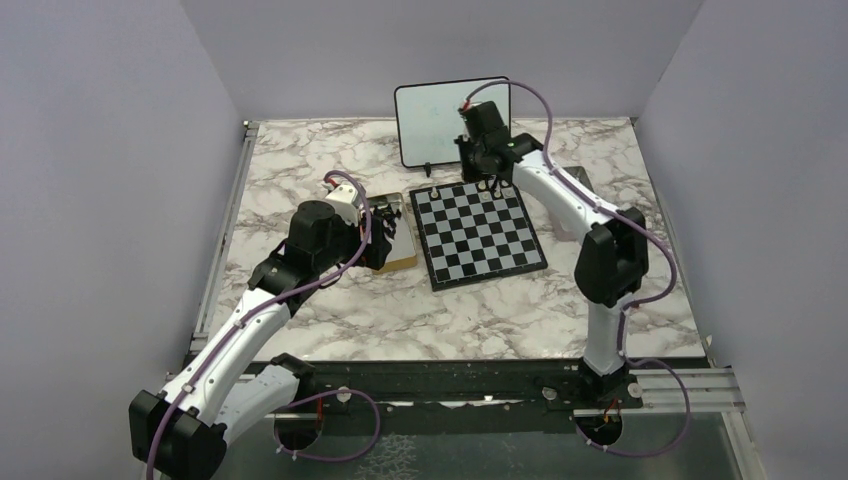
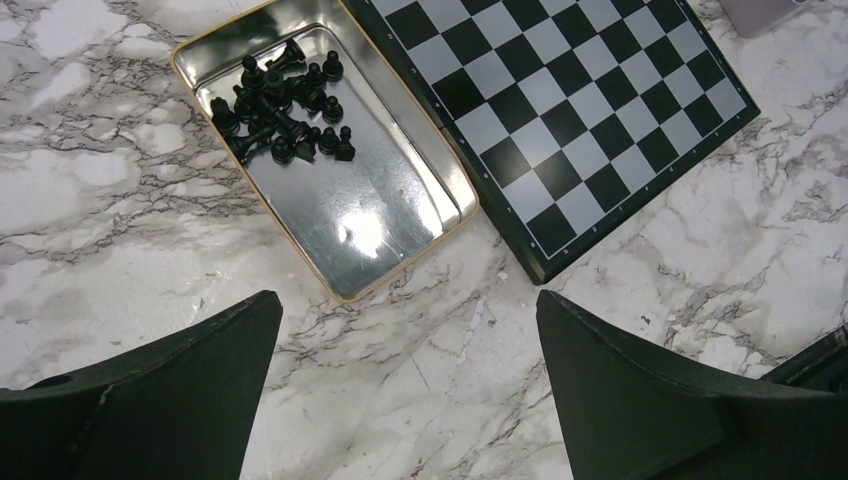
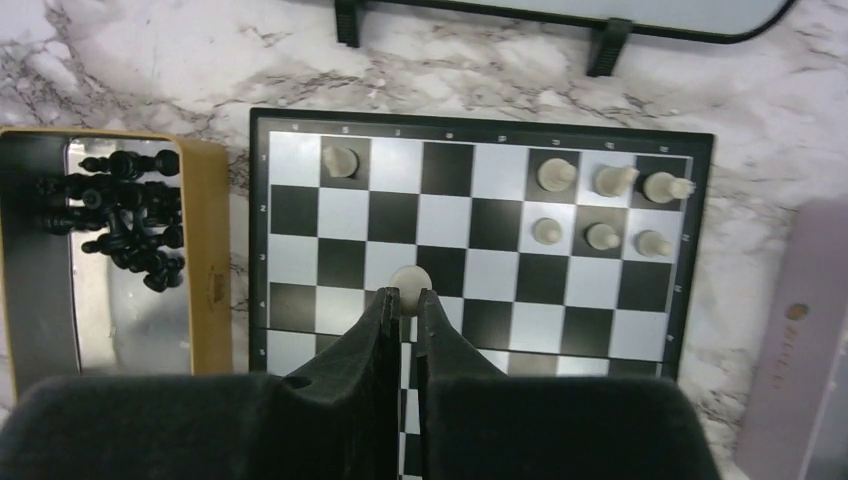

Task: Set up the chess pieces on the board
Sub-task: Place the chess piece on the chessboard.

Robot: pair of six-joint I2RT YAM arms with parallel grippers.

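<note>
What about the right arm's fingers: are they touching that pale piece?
Touching. The right wrist view shows the right fingers pinched against the pale piece, no gap.

we see soft, even light from overhead, leaving only faint shadows on the marble bench [image 1: 400, 320]. in the left wrist view a bright glare patch sits on the shiny floor of the tin [image 2: 365, 232], and the left claw [image 2: 405, 300] reads as flat black with no detail. the top view is slightly soft; wrist views look fairly sharp.

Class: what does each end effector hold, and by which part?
Right end effector pinches a pale chess piece by its sides; left end effector holds nothing.
</note>
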